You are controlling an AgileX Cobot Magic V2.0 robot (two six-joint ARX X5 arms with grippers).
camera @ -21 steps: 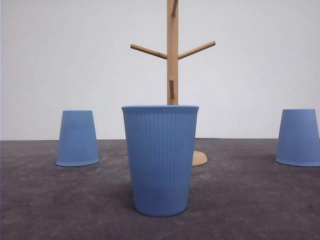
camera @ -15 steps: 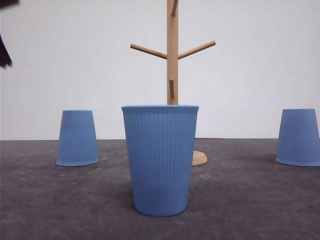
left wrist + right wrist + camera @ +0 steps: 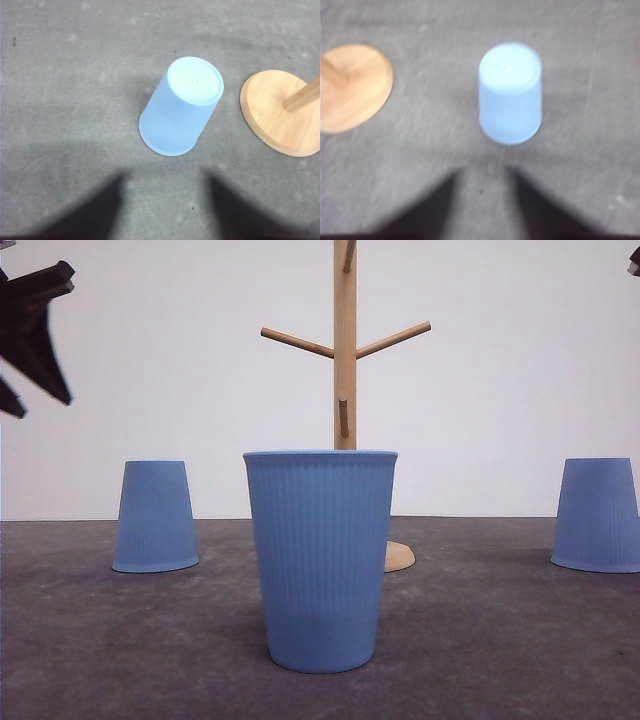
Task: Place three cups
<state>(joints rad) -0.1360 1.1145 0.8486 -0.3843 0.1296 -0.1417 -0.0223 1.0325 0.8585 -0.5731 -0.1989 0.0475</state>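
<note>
On the table nothing's placed yet: near cup (image 3: pixel 320 560) upright, the cups at 9 (image 3: pixel 155 517) and 3 o'clock (image 3: pixel 598 515) upside down, left gripper (image 3: pixel 30 340) spread, right one too.

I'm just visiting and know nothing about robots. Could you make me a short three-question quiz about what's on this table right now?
1. True or false: all three blue cups stand with the open end up.
2. Which cup stands nearest the front camera? A) left cup B) middle cup C) right cup
3. What wooden thing rises behind the middle cup?

Key
1. False. The left cup and the right cup stand upside down, flat bases up; the middle cup stands mouth up.
2. B.
3. A cup rack, a post with bare pegs on a round base. The left gripper hangs open at the upper left of the front view, holding nothing.
</note>
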